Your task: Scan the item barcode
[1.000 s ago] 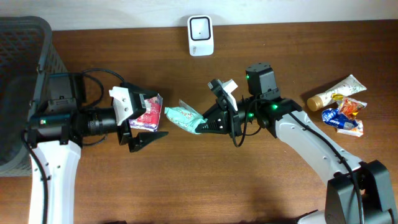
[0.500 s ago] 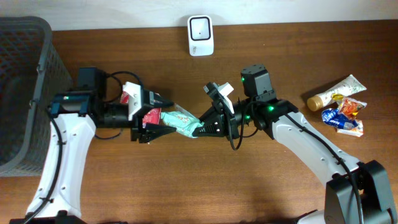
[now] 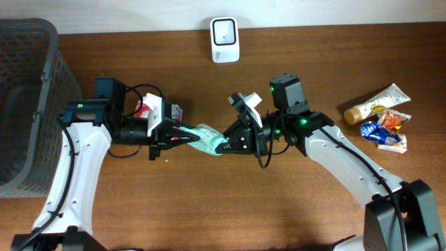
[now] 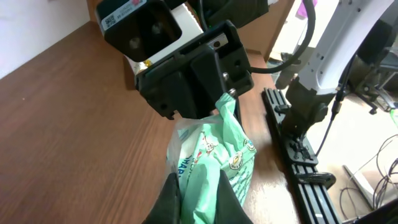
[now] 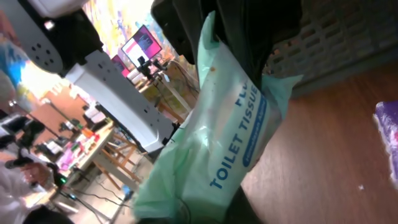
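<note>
Where 1 second ago the left end effector [image 3: 182,134] stood wide open, just left of the pack [image 3: 207,135], it has now moved in and clamped the pack's left end. Opposite, the right end effector [image 3: 226,143] still pinches the right end, so the pack spans both above the bench [image 3: 209,202].

Your worktop [image 3: 209,202] is dark brown wood with a clear grain, evenly lit from above. Along its far edge you see a narrow strip of pale wall [image 3: 313,10], and a dark mesh basket [image 3: 21,104] fills the left edge of the overhead view. From the left wrist, a light floor [image 4: 367,143] shows past the worktop's edge. The right wrist gives you a blurred, cluttered room — a lit monitor [image 5: 144,45], wooden stands [image 5: 118,146] and bright colours behind.
</note>
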Controlling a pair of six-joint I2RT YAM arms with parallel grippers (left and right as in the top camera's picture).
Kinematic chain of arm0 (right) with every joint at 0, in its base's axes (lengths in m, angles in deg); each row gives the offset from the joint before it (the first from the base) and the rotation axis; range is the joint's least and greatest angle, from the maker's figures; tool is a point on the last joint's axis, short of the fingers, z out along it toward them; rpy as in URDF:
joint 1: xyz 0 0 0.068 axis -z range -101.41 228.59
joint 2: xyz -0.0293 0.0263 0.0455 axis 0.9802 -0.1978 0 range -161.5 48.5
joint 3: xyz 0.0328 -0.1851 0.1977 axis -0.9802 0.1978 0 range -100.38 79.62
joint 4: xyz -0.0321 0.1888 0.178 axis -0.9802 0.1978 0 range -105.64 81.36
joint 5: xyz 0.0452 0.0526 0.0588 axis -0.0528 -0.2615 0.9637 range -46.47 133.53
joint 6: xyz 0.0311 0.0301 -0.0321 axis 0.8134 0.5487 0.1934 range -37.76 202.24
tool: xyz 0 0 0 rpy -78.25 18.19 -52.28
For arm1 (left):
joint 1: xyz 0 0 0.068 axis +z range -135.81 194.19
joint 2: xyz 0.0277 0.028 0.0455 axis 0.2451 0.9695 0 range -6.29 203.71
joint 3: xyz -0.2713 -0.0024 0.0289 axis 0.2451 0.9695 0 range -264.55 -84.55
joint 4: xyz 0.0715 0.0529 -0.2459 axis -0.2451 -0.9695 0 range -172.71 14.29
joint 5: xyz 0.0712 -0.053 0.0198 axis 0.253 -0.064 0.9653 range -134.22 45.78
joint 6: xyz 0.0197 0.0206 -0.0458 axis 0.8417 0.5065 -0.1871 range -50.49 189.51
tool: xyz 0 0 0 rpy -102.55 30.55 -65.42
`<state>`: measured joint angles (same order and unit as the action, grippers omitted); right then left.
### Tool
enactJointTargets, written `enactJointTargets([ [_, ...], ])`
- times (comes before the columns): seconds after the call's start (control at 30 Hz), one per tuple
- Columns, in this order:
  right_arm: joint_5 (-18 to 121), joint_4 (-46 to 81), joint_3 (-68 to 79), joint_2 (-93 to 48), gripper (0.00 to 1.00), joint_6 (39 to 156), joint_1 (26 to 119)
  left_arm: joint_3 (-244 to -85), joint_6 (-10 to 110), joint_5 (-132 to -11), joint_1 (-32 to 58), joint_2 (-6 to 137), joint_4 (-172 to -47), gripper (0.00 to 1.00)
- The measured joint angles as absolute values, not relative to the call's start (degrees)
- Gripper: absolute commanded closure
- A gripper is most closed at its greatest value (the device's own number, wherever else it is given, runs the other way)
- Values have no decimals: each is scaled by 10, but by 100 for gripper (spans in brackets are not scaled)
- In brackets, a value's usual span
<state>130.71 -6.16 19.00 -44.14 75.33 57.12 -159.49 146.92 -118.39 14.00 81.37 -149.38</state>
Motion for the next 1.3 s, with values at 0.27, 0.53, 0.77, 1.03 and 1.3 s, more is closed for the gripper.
enactJointTargets([
  [0.27, 1315, -365, 191, -441, 2, 958, 620, -1595, 1382, -1223, 173, 814, -1498, 100],
  [0.53, 1047, -242, 187, -441, 1, 978, 652, -1594, 1106, -1238, 226, 814, -1370, 100],
  [0.77, 935, -179, 187, -441, 1, 912, 654, -1598, 710, -1092, 178, 814, -1191, 100],
  [1.03, 1173, -215, 187, -441, 1, 906, 800, -1599, 470, -1039, 133, 831, -1136, 100],
  [1.3, 1256, -220, 187, -441, 1, 906, 794, -1599, 430, -1173, 106, 975, -1103, 100],
])
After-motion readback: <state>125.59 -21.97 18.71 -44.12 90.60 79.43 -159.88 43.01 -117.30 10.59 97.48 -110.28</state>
